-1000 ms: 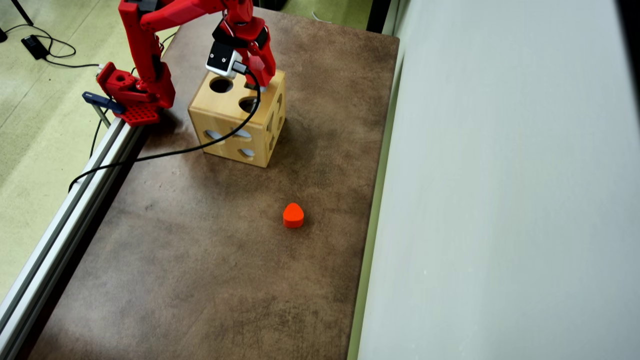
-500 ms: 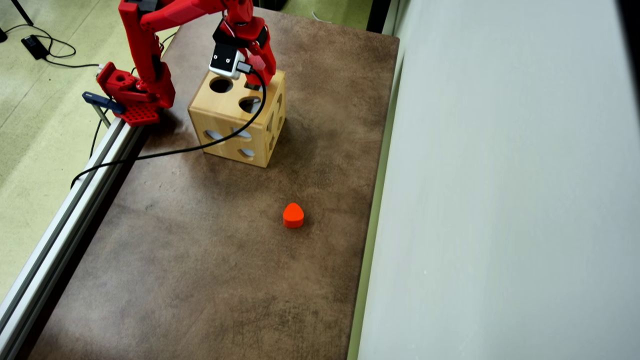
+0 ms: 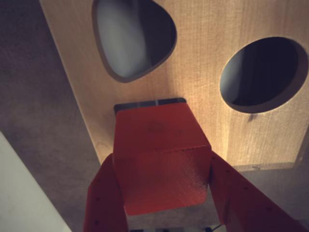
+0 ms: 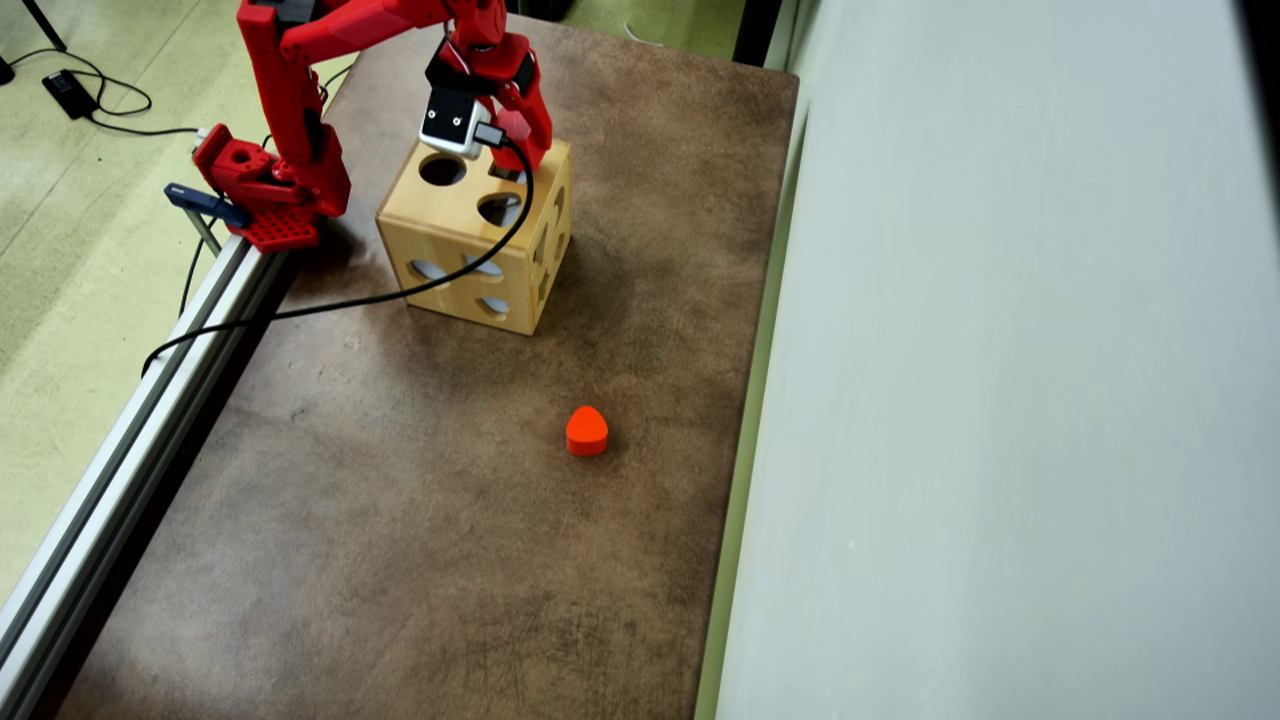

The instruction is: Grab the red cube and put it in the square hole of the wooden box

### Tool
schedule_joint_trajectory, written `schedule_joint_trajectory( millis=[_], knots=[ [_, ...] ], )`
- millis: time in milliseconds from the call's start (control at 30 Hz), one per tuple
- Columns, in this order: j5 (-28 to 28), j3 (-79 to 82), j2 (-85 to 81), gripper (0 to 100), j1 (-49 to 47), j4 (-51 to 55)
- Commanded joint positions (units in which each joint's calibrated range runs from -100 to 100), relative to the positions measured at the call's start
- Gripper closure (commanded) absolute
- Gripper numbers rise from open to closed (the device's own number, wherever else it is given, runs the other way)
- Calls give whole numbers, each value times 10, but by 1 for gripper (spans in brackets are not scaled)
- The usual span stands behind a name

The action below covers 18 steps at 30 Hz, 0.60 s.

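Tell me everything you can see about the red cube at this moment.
The red cube is a block with rounded edges and a finely textured, matte surface that looks like printed plastic. The gripper holds it between its two red fingers, one on each side. It sits over the top of the wooden box, at a dark opening whose edge shows just behind it, below a rounded-triangle hole and a round hole. In the overhead view the arm partly hides it.
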Motion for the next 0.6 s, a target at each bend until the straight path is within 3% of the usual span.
schedule_joint_trajectory(
  millis=[0,567],
  knots=[
    [4,-1,-39,98,5,3],
    [3,-10,-29,98,7,-1]
  ],
)
